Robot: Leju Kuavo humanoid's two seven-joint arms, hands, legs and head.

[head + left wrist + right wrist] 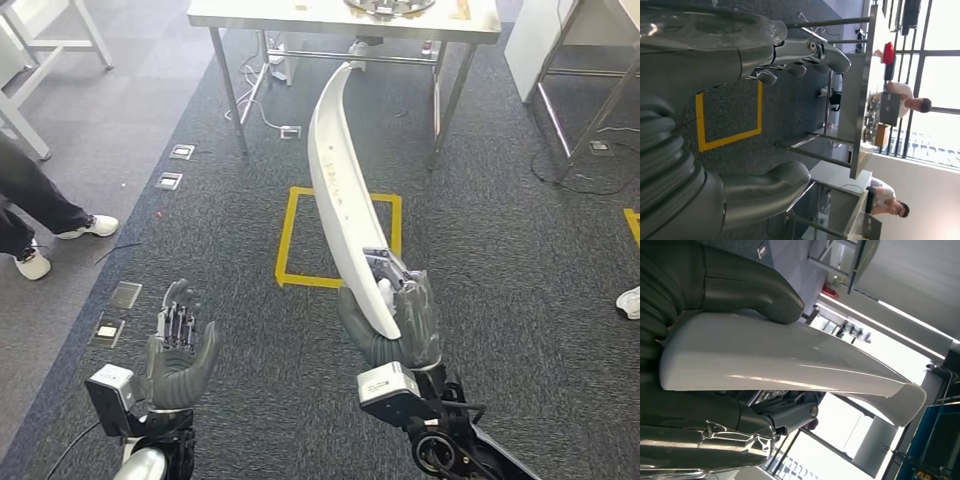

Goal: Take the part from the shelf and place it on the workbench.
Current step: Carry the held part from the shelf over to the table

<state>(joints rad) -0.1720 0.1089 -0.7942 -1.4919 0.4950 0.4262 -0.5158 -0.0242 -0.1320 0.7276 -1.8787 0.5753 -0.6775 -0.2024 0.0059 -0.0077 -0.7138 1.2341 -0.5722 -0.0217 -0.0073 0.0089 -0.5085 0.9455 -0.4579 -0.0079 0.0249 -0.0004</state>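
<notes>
A long, curved white part [341, 190] stands up and forward from my right hand [392, 322], which grips its lower end between thumb and fingers. The right wrist view has the same white part [783, 362] clamped between the thick thumb [753, 292] and the darker fingers [791, 415]. My left hand [180, 345] is held palm up at the lower left with fingers apart and nothing in it; in the left wrist view the left hand [753, 120] has its fingers spread over the carpet. The workbench [343, 20], a steel-legged table, stands ahead at the far end.
A yellow taped square [294, 240] marks the dark carpet before the workbench. A person's legs and white shoes [34, 225] are at the left. Floor sockets [170, 180] and cables lie near the bench legs. Another table frame [589, 90] stands at the right.
</notes>
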